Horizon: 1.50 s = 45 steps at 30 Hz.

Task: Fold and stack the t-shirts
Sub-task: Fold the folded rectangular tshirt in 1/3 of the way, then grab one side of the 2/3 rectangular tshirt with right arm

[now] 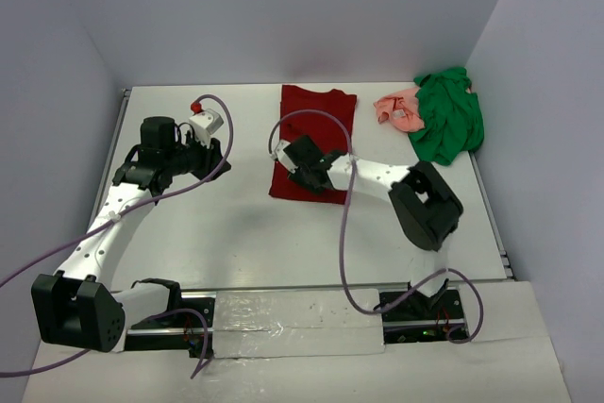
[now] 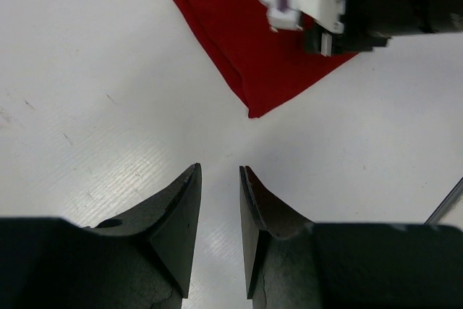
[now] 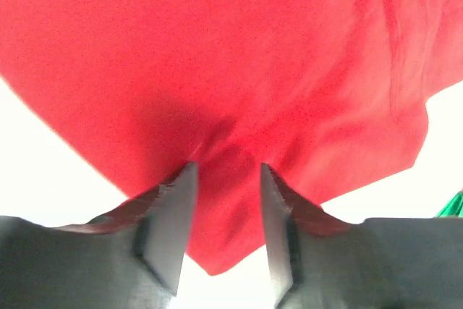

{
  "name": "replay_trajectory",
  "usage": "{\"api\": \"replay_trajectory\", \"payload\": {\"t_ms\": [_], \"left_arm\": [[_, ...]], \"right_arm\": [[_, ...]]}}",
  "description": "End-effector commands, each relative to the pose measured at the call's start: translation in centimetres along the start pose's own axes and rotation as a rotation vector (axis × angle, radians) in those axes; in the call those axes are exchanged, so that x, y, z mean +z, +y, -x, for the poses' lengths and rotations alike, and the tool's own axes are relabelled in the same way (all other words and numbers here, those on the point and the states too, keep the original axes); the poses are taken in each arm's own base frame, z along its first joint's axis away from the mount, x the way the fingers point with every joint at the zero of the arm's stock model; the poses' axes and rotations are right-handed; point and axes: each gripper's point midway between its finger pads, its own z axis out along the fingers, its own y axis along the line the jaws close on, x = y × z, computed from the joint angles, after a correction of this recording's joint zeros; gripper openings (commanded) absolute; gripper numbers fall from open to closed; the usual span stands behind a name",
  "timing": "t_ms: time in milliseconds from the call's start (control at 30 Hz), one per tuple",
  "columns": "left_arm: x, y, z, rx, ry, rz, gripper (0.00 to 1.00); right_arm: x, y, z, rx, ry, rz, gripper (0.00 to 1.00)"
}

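Holds the left end effector [image 2: 219,171] half-parted and empty over bare bench [image 2: 87,106] just left of the maroon t-shirt [image 1: 316,110], probably to stay clear of the fold. Moves the right end effector [image 3: 228,168] over that folded shirt's near end, jaws apart and released, a pucker of cloth between them. Leaves the salmon-pink t-shirt [image 1: 396,109] and green t-shirt [image 1: 451,125] crumpled to its right, not yet folded
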Motion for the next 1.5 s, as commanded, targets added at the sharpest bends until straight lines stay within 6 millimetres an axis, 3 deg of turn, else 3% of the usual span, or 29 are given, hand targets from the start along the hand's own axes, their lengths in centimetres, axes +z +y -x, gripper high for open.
{"api": "replay_trajectory", "payload": {"t_ms": [0,33,167,467,700,1067,1167,1233,1267,1333,1367,1467], "left_arm": [[-0.2,-0.2,0.8,0.023,-0.032,-0.014,0.37],[-0.3,-0.2,0.7,0.022,-0.031,-0.012,0.36],[-0.4,-0.2,0.9,0.024,-0.035,-0.012,0.36],[-0.9,-0.4,1.2,0.034,-0.048,-0.004,0.37],[-0.8,-0.3,1.2,0.031,-0.045,-0.007,0.37],[-1.0,-0.4,1.4,0.039,-0.055,-0.005,0.37],[-1.0,-0.4,1.4,0.041,-0.056,-0.003,0.37],[-1.0,-0.3,1.3,0.042,-0.055,-0.002,0.37],[-1.0,-0.3,1.3,0.044,-0.054,0.000,0.37],[-0.9,-0.2,1.2,0.043,-0.053,0.003,0.37],[-0.9,-0.2,1.2,0.045,-0.054,0.003,0.37],[-0.8,-0.2,1.1,0.044,-0.052,0.001,0.37]], "right_arm": [[-5.1,1.1,2.8,-0.044,-0.197,-0.006,0.50],[-5.6,0.7,3.4,-0.051,-0.229,-0.057,0.58],[-6.9,3.4,3.4,-0.151,-0.238,-0.061,0.59],[-3.6,6.6,-1.0,-0.256,-0.107,-0.036,0.60],[-1.0,6.3,-3.7,-0.329,-0.027,-0.120,0.60],[0.2,5.9,-2.8,-0.346,-0.054,-0.169,0.59],[0.9,6.0,-2.5,-0.347,-0.043,-0.160,0.55],[1.4,5.9,-2.6,-0.335,-0.029,-0.152,0.44],[1.9,6.0,-2.4,-0.333,-0.017,-0.137,0.36],[2.3,6.0,-2.6,-0.326,-0.003,-0.127,0.09],[2.4,6.0,-2.7,-0.333,0.001,-0.118,0.03],[2.4,6.2,-2.7,-0.337,-0.010,-0.100,0.00]]}}
